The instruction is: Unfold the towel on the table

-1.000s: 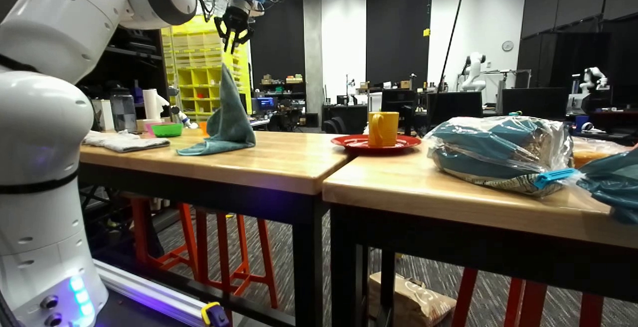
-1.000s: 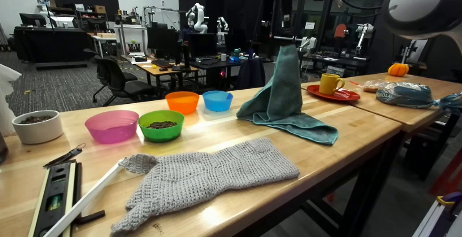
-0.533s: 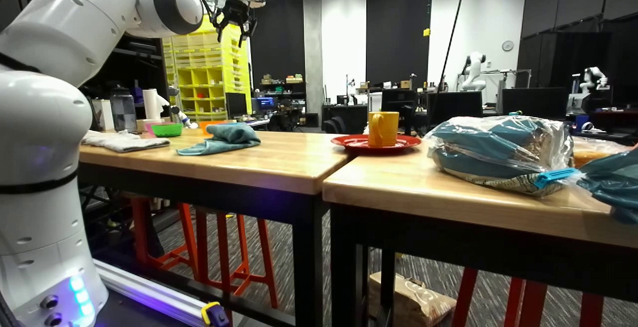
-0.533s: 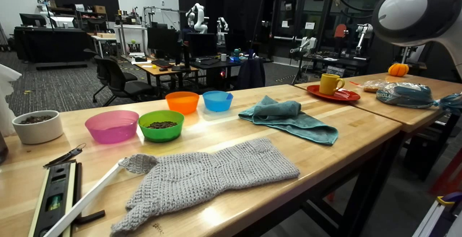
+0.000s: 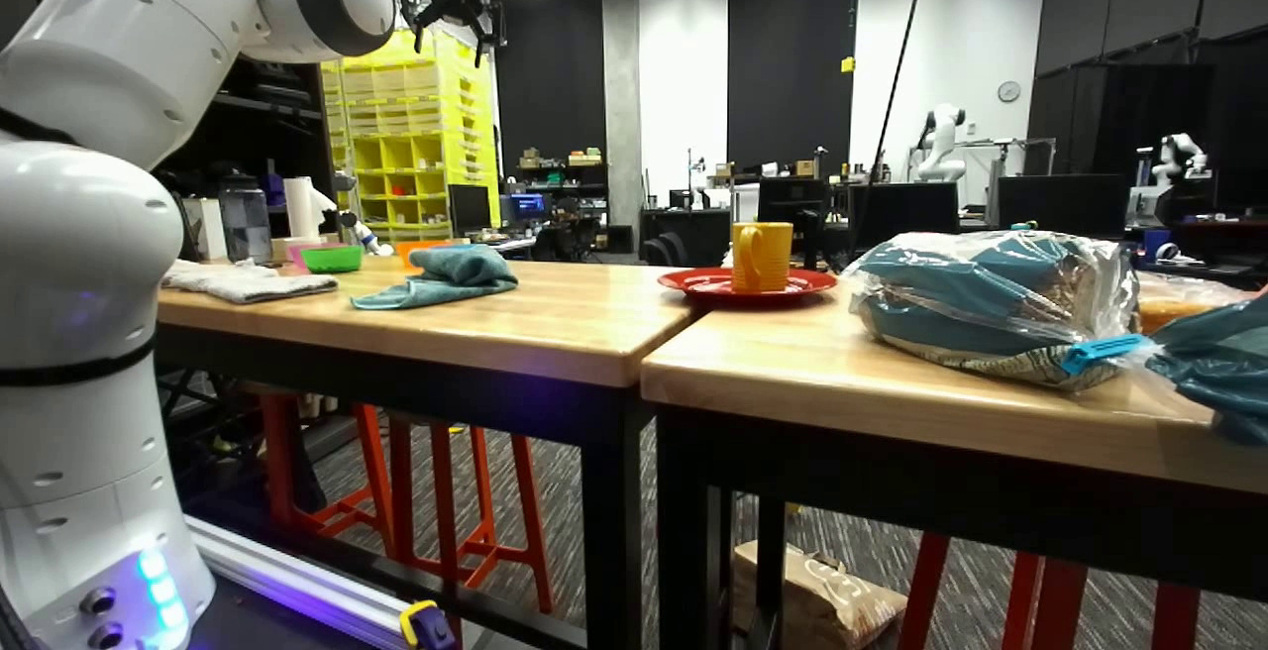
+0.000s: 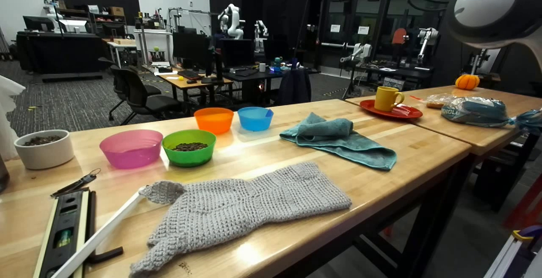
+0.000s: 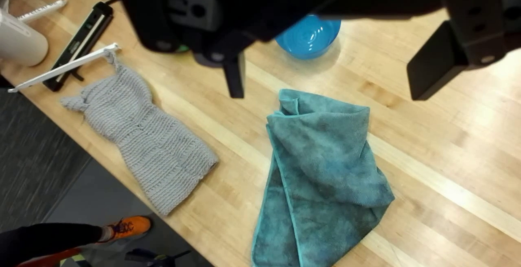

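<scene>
The teal towel lies in a crumpled, partly folded heap on the wooden table [image 5: 584, 308], seen in both exterior views as towel [image 5: 461, 273] and towel [image 6: 338, 140]. One part is doubled over on top, while a flatter corner reaches toward the table's front edge. From above, in the wrist view, layered edges with bright trim run along the left side of the towel [image 7: 325, 177]. High over it, my gripper [image 5: 449, 49] is spread wide with nothing between the fingers [image 7: 435, 63]. The gripper does not touch the cloth.
A grey knitted piece [image 6: 254, 197] lies near the front edge. Orange [image 6: 214, 121], blue [image 6: 255, 119], green [image 6: 189, 155] and pink bowls [image 6: 131, 148] stand beside the towel. A red plate [image 6: 410, 112] with a yellow mug [image 6: 385, 98] sits past it, near bagged bread [image 5: 991, 293].
A second ago the towel stood in a tall peak just below the nearly closed fingers. It has dropped into a low heap, the fingers have spread wide, and the gripper has risen.
</scene>
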Available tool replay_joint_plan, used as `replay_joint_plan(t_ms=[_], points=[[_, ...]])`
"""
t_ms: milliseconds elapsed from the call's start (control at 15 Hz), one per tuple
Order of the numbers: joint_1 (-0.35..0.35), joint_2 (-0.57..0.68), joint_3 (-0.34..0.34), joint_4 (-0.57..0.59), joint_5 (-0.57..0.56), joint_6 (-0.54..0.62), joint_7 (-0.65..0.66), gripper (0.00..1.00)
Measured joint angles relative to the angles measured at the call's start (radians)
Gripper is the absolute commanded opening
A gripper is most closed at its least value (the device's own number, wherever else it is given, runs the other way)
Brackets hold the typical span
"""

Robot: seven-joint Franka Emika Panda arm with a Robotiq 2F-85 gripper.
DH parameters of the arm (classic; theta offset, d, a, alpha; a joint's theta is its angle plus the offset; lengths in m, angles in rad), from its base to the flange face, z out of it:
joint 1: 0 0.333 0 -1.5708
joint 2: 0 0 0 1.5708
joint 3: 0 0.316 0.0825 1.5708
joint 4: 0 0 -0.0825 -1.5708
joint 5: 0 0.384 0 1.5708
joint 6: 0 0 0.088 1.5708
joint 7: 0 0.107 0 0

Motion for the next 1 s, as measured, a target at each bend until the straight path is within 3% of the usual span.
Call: replay_joint_plan(t_ms=[467,667,1000], points=[[-0.001,0.008,0.005,-0.004,-0.034,0.096,-0.113,1.0],[-0.015,0.032,0.004,-0.007,-0.034,0.148,-0.116,1.0],[-0.036,0.068,0.003,-0.01,-0.033,0.126,-0.079,1.0]])
